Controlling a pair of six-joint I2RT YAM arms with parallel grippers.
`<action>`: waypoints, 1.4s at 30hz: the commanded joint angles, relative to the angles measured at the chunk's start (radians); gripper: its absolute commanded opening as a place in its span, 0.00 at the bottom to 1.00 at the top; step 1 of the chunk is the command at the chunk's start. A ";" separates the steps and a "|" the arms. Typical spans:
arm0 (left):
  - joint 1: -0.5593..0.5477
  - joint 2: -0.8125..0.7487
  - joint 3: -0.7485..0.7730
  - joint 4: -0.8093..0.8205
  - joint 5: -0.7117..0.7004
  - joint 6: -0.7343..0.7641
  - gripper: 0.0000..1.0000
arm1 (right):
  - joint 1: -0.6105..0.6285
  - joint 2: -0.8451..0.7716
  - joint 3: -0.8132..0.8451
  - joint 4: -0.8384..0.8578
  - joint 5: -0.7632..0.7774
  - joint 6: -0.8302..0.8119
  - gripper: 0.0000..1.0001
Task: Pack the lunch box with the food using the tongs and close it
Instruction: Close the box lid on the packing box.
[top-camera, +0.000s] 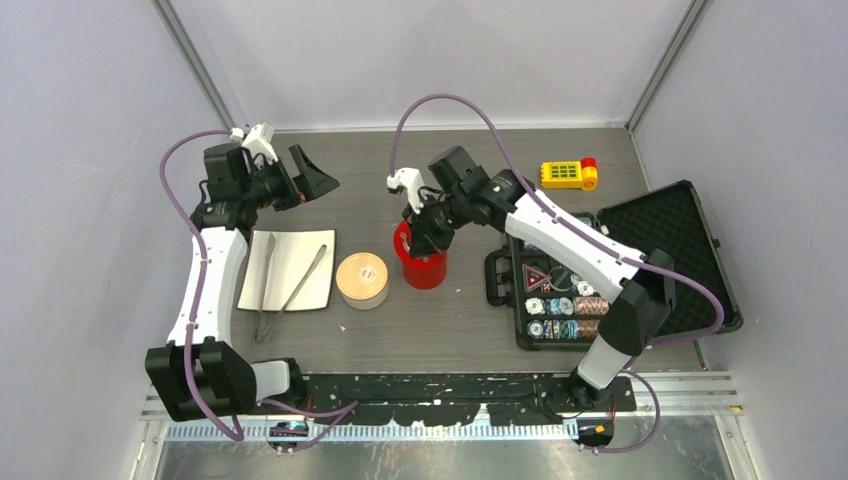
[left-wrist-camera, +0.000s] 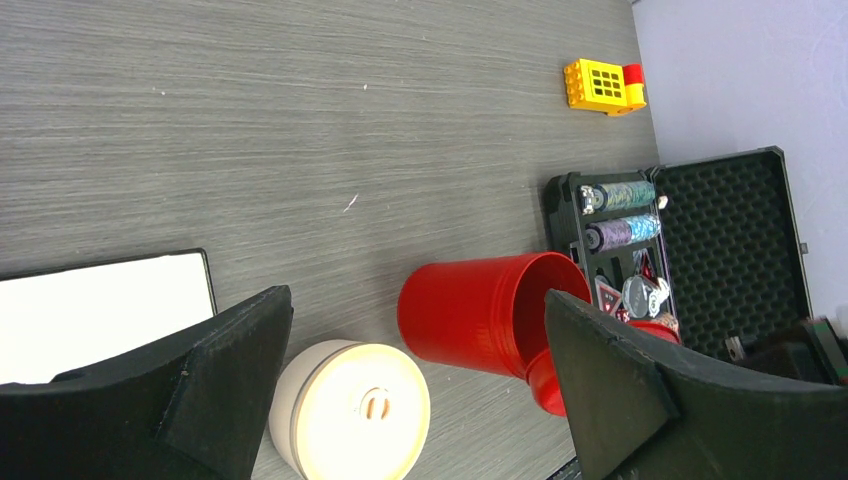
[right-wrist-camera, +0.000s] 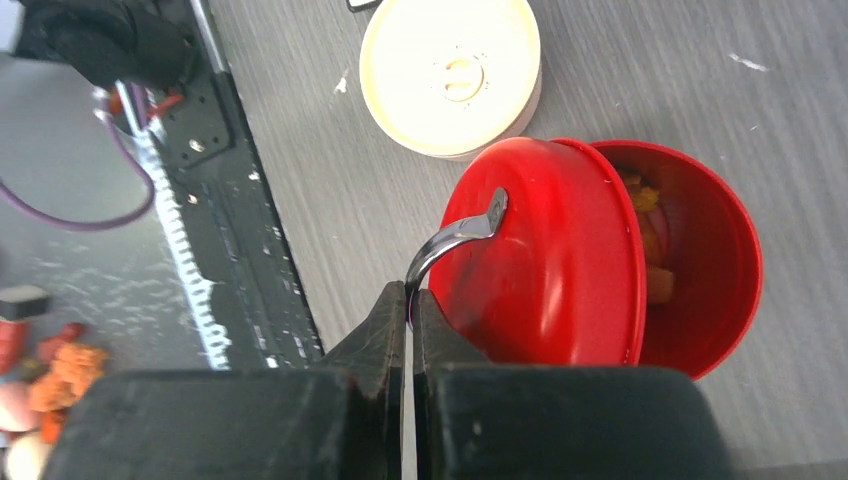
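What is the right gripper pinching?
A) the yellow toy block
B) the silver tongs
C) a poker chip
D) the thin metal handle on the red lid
D: in the right wrist view the right gripper is shut on the metal handle of the red lid, which sits tilted over the red pot.

Your left arm (top-camera: 215, 270) runs up the left edge of the surface (top-camera: 440, 330), and your left end effector (top-camera: 315, 175) sits turned sideways near the far edge, fingers spread wide, holding nothing. Your right arm (top-camera: 570, 235) stretches from the near right corner toward the middle; your right end effector (right-wrist-camera: 410, 305) points down, fingers pinched tight on a thin metal handle (right-wrist-camera: 455, 238).
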 joint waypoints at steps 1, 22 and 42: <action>0.005 -0.033 -0.003 0.051 0.000 -0.007 1.00 | -0.082 0.027 0.083 0.018 -0.158 0.173 0.00; 0.006 0.010 0.009 0.058 0.024 -0.026 1.00 | -0.281 0.008 -0.273 0.850 -0.518 0.914 0.01; 0.006 0.052 0.036 0.042 0.042 -0.037 1.00 | -0.354 0.084 -0.478 1.437 -0.628 1.298 0.01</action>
